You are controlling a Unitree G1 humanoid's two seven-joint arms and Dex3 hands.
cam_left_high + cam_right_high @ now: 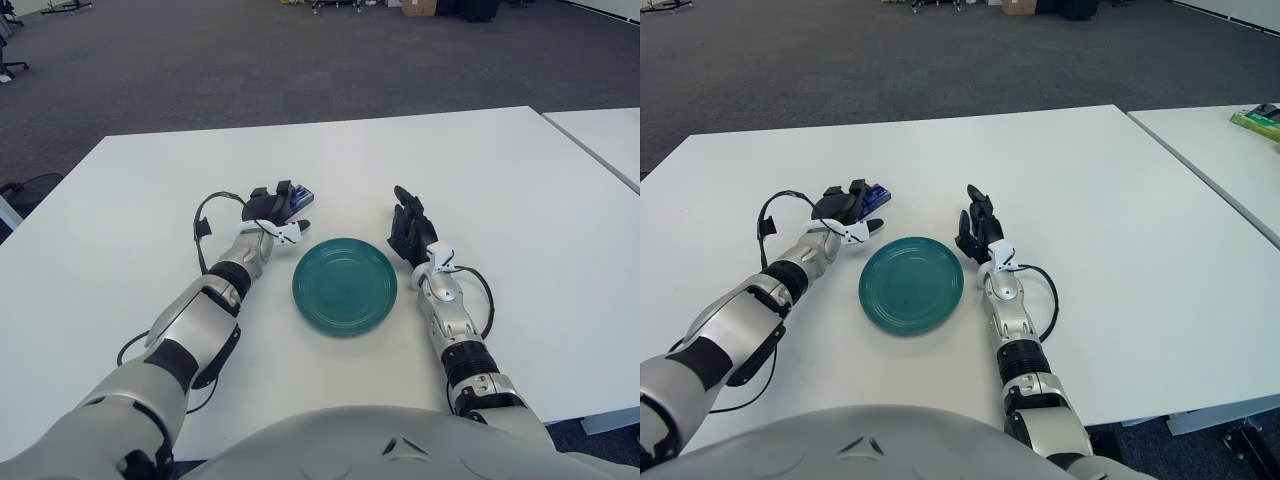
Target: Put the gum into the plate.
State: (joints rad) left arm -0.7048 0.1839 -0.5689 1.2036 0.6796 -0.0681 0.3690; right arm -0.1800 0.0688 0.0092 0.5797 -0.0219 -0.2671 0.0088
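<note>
Left robot hand (pixel 272 208) covers the blue gum pack (pixel 300 198) toward the surface's far edge; grasp unclear. Green plate (pixel 345 285) empty. Right robot hand (pixel 408 230) idle right of plate, fingers relaxed. Lift and transfer remain.

A big white table (pixel 150 180) holds a round green plate (pixel 345 285). A small blue gum pack (pixel 302 197) lies just behind the plate's left side.

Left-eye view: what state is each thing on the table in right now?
Small blue gum pack: on the white table, under the left hand's fingertips, not lifted.
Round teal plate: flat, nothing in it.
Left hand: fingers over the gum.
Right hand: idle, right of the plate.
</note>
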